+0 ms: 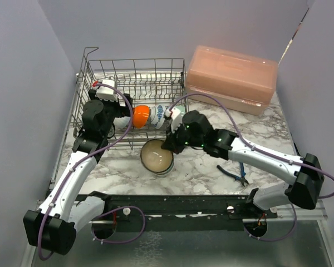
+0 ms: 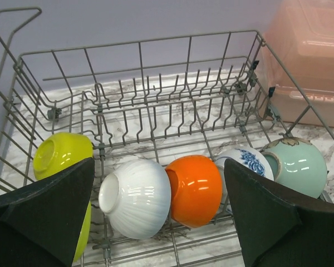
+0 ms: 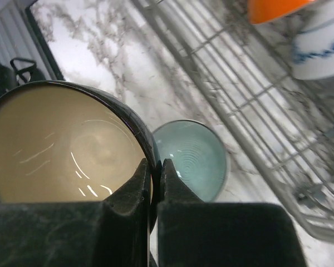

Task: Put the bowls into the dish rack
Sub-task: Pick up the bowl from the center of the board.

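The dish rack [image 1: 134,75] stands at the back left. A lime bowl [image 2: 58,153], a white bowl [image 2: 136,197], an orange bowl [image 2: 197,189], a blue-patterned bowl [image 2: 245,161] and a pale teal bowl [image 2: 298,167] lie on their sides in its front row. My left gripper [image 2: 158,167] hangs open above the white and orange ones, touching neither. My right gripper [image 3: 156,167] is shut on the rim of a dark bowl with a beige inside [image 3: 61,144], in front of the rack [image 1: 157,156]. Another teal bowl [image 3: 192,158] sits on the table beneath it.
A pink lidded box [image 1: 231,78] stands at the back right, next to the rack. Dark pliers [image 1: 234,175] lie on the marble table [image 1: 200,167] under my right arm. Grey walls close in both sides.
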`<action>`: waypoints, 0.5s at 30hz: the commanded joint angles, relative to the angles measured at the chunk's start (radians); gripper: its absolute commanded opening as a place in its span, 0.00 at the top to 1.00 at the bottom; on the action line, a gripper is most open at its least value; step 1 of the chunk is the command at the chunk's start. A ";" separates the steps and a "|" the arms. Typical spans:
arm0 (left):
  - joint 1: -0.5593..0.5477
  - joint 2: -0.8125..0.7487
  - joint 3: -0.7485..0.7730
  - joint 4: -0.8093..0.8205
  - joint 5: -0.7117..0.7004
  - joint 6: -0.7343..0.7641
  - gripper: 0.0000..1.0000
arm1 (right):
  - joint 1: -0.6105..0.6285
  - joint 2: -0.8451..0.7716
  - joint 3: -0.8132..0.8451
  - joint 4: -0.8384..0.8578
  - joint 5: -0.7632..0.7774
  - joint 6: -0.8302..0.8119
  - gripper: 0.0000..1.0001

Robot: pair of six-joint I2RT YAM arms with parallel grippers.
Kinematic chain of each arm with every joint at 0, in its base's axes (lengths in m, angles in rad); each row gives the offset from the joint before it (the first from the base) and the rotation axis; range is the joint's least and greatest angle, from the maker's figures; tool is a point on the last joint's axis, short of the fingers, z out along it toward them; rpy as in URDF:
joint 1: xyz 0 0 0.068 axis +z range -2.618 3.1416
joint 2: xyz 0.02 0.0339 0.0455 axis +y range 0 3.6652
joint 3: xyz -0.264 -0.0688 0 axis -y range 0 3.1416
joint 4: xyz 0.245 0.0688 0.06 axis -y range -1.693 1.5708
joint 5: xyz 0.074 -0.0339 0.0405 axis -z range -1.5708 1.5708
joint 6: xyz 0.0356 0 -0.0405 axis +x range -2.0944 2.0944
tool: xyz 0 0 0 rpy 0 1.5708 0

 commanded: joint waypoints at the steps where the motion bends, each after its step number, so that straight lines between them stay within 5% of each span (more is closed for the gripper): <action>1: 0.003 0.027 0.030 -0.016 0.068 -0.030 0.01 | -0.122 -0.134 -0.046 0.119 -0.147 0.070 1.00; 8: 0.003 0.055 0.038 -0.008 0.157 -0.104 0.01 | -0.349 -0.228 -0.135 0.152 -0.317 0.124 1.00; 15: 0.003 0.112 0.036 0.039 0.387 -0.383 0.03 | -0.594 -0.287 -0.187 0.157 -0.481 0.181 1.00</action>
